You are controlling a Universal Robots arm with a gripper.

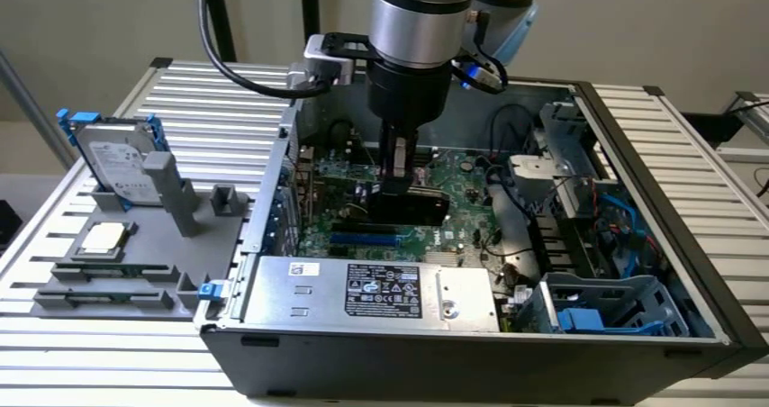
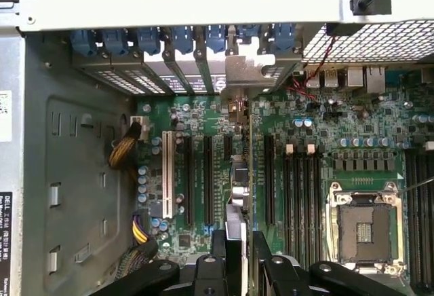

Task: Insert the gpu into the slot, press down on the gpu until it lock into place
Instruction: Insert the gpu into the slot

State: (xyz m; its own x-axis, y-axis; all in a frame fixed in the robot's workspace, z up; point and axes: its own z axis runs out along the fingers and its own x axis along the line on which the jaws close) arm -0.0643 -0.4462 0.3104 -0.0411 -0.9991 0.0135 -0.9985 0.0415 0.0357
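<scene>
As the gripper (image 2: 239, 243) clamps the gpu (image 1: 420, 211) in the wrist view, the exterior view shows the slot (image 1: 360, 239) — just beside.

beige wall (image 1: 673, 29), slatted metal table (image 1: 216, 92)

Your arm (image 1: 419, 11) drops straight down from the top of the exterior view, its silver-and-black wrist (image 1: 406, 87) held vertical. A grey camera bracket (image 1: 327, 60) juts from the wrist toward the exterior view's left, and a black cable (image 1: 229, 56) loops off beside it. Below, your gripper (image 1: 401, 184) points straight down. Its slim fingers (image 2: 218, 262) are partway closed, one on each face of the gpu (image 1: 415, 211), which hangs upright between them. In the wrist view, the black finger linkages fan outward on both sides.
</scene>
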